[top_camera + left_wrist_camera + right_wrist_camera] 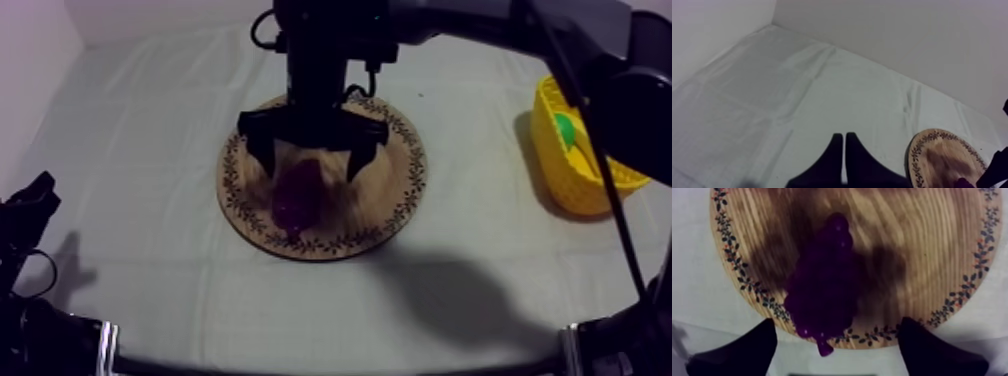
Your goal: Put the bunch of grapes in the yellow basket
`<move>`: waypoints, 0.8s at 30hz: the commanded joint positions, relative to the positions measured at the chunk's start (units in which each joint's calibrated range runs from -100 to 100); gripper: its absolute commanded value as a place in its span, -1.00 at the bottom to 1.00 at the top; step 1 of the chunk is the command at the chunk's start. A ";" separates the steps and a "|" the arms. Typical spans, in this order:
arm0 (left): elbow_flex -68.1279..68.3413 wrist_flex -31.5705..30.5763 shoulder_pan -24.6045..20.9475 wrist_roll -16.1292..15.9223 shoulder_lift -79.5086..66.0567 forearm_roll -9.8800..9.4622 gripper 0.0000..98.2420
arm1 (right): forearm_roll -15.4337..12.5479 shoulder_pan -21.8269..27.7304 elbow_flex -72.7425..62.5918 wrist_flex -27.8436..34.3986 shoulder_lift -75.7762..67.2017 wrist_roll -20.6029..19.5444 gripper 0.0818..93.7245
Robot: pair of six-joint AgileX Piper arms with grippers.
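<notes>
the fingers (pixel 747 350) of the right gripper (pixel 312 158) stand wide apart with nothing held, one on each side above the bunch of grapes (pixel 298 196). the purple bunch lies on the round wooden board (pixel 392 190), a little left of its middle, in the centre of the top view. the right arm comes in from the upper right. the yellow basket (pixel 575 165) sits at the right edge of the frame, well apart from the board, with something green inside. at the lower left the left gripper (pixel 843 136) rests with its fingers pressed together into a narrow wedge over the grey-white cloth (pixel 150 120).
</notes>
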 commanded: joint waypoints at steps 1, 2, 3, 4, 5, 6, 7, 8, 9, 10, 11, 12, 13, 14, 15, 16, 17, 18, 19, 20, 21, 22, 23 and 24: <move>-0.04 -0.01 0.02 -0.01 0.02 0.01 -1.00 | -0.29 -0.02 -0.72 0.26 1.30 -0.06 0.50; -0.04 -0.01 0.02 -0.01 0.02 0.01 -1.00 | -0.48 -0.03 -1.14 0.19 1.93 -0.12 0.50; -0.04 -0.01 0.02 -0.01 0.02 0.01 -1.00 | -0.66 -0.03 -1.60 0.14 2.55 -0.16 0.49; -0.04 -0.01 0.02 -0.01 0.02 0.01 -1.00 | -0.84 -0.04 -2.09 0.12 3.14 -0.19 0.49; -0.04 -0.01 0.02 -0.01 0.02 0.01 -1.00 | -0.98 -0.06 -2.60 0.14 3.73 -0.22 0.49; -0.04 -0.01 0.02 -0.01 0.02 0.01 -1.00 | -1.09 -0.10 -3.12 0.18 4.29 -0.26 0.49; -0.04 -0.01 0.02 -0.01 0.02 0.01 -1.00 | -1.18 -0.13 -3.65 0.20 4.84 -0.30 0.49; -0.04 -0.01 0.02 -0.01 0.02 0.01 -1.00 | -1.26 -0.17 -4.16 0.24 5.38 -0.35 0.49; -0.04 -0.01 0.02 -0.01 0.02 0.01 -1.00 | -1.34 -0.20 -4.58 0.27 5.88 -0.38 0.49; -0.04 -0.01 0.02 -0.01 0.02 0.01 -1.00 | -1.43 -0.23 -4.98 0.27 6.39 -0.41 0.49; -0.04 -0.01 0.02 -0.01 0.02 0.01 -1.00 | -1.52 -0.26 -5.32 0.22 6.87 -0.44 0.49; -0.04 -0.01 0.02 -0.01 0.02 0.01 -1.00 | -1.63 -0.29 -5.63 0.16 7.33 -0.46 0.49; -0.04 -0.01 0.02 -0.01 0.02 0.01 -1.00 | -1.74 -0.31 -5.88 0.09 7.76 -0.46 0.48; -0.04 -0.01 0.02 -0.01 0.02 0.01 -1.00 | -1.82 -0.32 -6.12 0.02 8.18 -0.45 0.48; -0.04 -0.01 0.02 -0.01 0.02 0.01 -1.00 | -1.90 -0.33 -6.32 -0.10 8.58 -0.45 0.48; -0.04 -0.01 0.02 -0.01 0.02 0.01 -1.00 | -1.97 -0.36 -6.49 -0.21 8.94 -0.45 0.48; -0.04 -0.01 0.02 -0.01 0.02 0.01 -1.00 | -2.02 -0.38 -6.65 -0.31 9.32 -0.45 0.47; -0.04 -0.01 0.02 -0.01 0.02 0.01 -1.00 | -2.05 -0.39 -6.79 -0.41 9.68 -0.42 0.47; -0.04 -0.01 0.02 -0.01 0.02 0.01 -1.00 | -2.09 -0.40 -6.92 -0.47 10.02 -0.39 0.46; -0.04 -0.01 0.02 -0.01 0.02 0.01 -1.00 | -2.13 -0.41 -7.02 -0.54 10.32 -0.36 0.46; -0.04 -0.01 0.02 -0.01 0.02 0.01 -1.00 | -2.19 -0.42 -7.11 -0.64 10.59 -0.30 0.45; -0.04 -0.01 0.02 -0.01 0.02 0.01 -1.00 | -2.24 -0.42 -7.22 -0.74 10.83 -0.21 0.44; -0.04 -0.01 0.02 -0.01 0.02 0.01 -1.00 | -2.29 -0.42 -7.29 -0.85 11.05 -0.14 0.43; -0.04 -0.01 0.02 -0.01 0.02 0.01 -1.00 | -2.33 -0.42 -7.34 -1.00 11.25 -0.04 0.42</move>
